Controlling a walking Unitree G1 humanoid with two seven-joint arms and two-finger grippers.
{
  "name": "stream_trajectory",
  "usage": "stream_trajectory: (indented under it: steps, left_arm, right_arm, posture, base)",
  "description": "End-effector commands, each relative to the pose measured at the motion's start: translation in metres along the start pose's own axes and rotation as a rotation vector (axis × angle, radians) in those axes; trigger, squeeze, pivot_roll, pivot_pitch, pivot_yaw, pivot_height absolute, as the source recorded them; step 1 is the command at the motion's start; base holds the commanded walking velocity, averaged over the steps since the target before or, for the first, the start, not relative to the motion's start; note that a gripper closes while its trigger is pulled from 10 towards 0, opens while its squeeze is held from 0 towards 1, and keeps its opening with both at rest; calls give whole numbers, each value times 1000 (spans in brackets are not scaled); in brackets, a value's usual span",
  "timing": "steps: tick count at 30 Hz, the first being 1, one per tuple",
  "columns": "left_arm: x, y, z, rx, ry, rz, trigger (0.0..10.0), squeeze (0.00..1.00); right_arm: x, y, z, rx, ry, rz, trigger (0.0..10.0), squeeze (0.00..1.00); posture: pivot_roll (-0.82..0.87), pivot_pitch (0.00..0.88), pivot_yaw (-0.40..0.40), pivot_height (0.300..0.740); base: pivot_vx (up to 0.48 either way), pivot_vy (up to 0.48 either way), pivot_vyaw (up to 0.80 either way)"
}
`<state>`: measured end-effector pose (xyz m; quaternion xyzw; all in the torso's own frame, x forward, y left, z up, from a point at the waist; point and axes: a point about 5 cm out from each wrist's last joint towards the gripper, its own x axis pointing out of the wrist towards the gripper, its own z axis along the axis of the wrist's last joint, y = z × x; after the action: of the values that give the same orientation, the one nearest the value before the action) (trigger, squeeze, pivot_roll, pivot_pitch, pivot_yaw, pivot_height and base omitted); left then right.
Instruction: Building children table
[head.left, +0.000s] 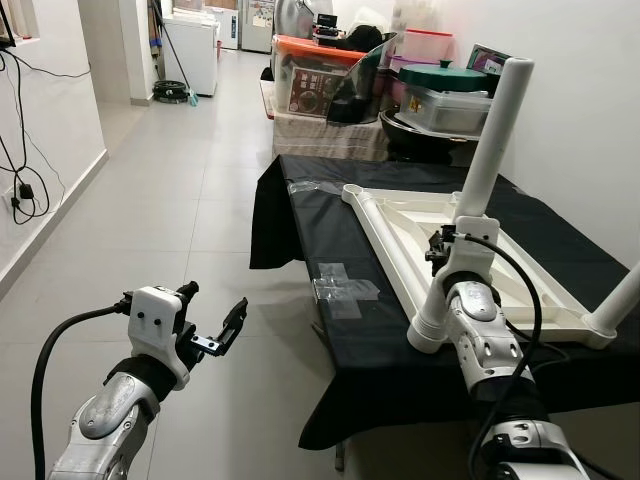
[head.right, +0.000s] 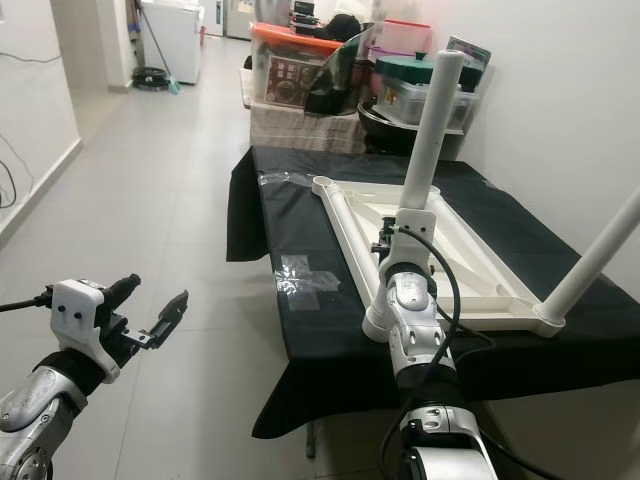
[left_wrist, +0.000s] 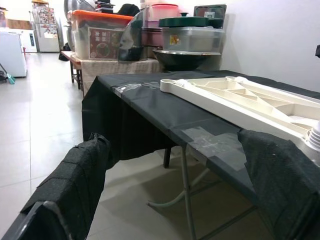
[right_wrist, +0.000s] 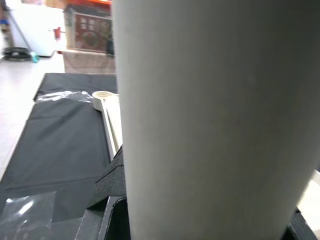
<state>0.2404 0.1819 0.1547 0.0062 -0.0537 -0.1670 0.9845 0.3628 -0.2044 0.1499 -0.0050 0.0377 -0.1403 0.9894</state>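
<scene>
head eyes: look down, forward at upturned tabletop (head.left: 470, 245) | left wrist: low, faces it | right wrist: hard against leg (right_wrist: 210, 120)

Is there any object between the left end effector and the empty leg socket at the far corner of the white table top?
Nothing visible blocks it. The left end effector, open, hovers over the floor beside the black-covered table. The empty round socket of the upside-down white plastic table top lies across bare cloth.

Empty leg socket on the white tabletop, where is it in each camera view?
Left eye view: empty leg socket, centre, tabletop's far-left corner.
Right eye view: centre, same corner.
Left wrist view: tabletop's far end.
Right wrist view: beside the white leg, at.
Shared landmark: orange-lidded box behind.
</scene>
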Motion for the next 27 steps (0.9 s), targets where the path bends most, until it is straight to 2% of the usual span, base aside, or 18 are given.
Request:
stream_trajectory:
  steps: [1,4,9,15,27]
  left_arm:
    - [3,-3,-3,-1,5,-7,10000,0]
    - [3,-3,-3,-4,7,-4,10000,0]
    - [3,-4,-4,-4,11,-4,10000,0]
    - [5,-3,-3,1,5,0,10000,0]
    - [4,-3,-3,4,5,8,10000,0]
  right_arm:
    - [-4,-24,-37,12,178,-107,0,0]
    - [0,-32,-37,98,202,-207,0,0]
    - [2,-42,-33,161,187,-338,0,0]
    - [1,-33,-25,100,124,-348,0,0]
    - [-3,-18,-32,79,147,-324,0,0]
  posture:
    - [123,0,-126,740]
    - [123,0,-126,740]
    - [126,0,-124,740]
    - [129,0,-124,740]
    - [132,0,-127,740]
  base:
    - [0,0,0]
    - [0,0,0]
    - [0,0,0]
    - [0,0,0]
    - [0,0,0]
